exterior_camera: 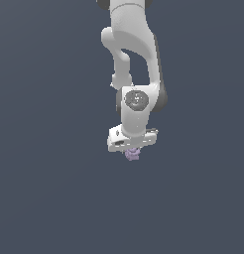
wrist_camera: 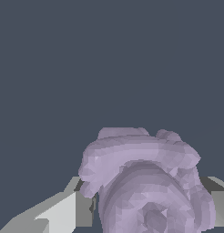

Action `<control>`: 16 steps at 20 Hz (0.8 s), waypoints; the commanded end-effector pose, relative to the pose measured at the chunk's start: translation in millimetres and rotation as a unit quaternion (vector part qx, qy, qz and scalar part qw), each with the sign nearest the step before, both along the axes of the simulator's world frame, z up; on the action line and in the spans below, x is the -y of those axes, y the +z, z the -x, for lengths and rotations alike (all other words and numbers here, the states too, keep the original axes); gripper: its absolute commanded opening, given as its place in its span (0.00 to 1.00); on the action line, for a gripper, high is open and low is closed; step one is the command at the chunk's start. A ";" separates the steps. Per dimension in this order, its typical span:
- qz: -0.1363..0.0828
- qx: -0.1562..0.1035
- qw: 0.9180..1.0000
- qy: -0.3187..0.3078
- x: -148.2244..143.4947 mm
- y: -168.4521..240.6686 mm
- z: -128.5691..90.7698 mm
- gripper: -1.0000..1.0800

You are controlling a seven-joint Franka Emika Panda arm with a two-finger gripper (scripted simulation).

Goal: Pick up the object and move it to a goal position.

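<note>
Lilac and knobbly, the object (exterior_camera: 132,154) sat directly under the white hand of the Panda arm (exterior_camera: 135,64) when I checked the exterior view, a tiny lump poking out just below the hand's flat body. On my wrist view the object (wrist_camera: 143,182) filled the lower middle of the picture, all folded ridges and bumps in pale purple. I saw a pale grey finger (wrist_camera: 63,211) pressed up against one flank of it and a second grey finger partly hidden behind its other flank, so I read the jaws as closed onto the object with the gripper (exterior_camera: 132,150) holding it between them. From the exterior view the fingers themselves were too small and too masked by the hand to make out. Behind everything lay a plain dark slate-blue ground, and I could not tell whether the object was touching it or lifted clear.
</note>
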State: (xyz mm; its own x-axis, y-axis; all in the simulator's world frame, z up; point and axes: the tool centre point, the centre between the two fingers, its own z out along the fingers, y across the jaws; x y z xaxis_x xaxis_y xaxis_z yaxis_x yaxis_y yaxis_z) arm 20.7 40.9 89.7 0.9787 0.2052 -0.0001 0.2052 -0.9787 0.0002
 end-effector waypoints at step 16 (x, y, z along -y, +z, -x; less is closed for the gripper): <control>-0.001 0.000 1.000 0.000 52.6 163.8 55.5 0.00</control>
State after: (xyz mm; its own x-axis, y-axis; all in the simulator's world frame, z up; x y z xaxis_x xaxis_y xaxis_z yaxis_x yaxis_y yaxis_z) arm -28.7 -6.3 236.4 0.9787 0.2053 0.0006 0.2053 -0.9787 -0.0003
